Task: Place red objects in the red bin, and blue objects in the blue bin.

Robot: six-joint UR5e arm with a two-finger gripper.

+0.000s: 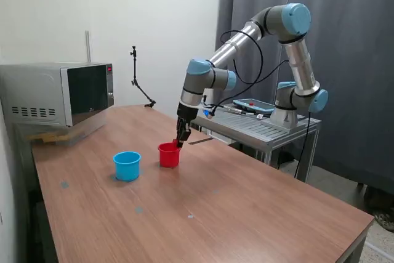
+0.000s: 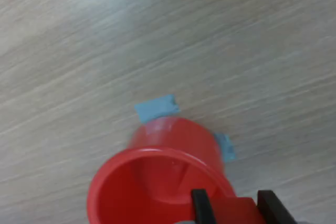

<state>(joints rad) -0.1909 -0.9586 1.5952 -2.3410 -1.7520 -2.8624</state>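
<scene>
While pincer [image 1: 182,140] hangs at far rim of red bin [image 1: 168,154], red block [image 2: 236,209] sits clamped between fingers [image 2: 200,209], right over cup mouth. Blue bin [image 1: 127,165] stands just left on tabletop [image 1: 246,201]. Risks, my guess: fingers so near rim could nudge or tip light cup; off-centre release could bounce block off rim onto tabletop.

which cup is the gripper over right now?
The red cup. The gripper hangs at its rim, on the exterior view's right side. The light blue cup stands apart, further to the exterior view's left, with nothing above it.
</scene>
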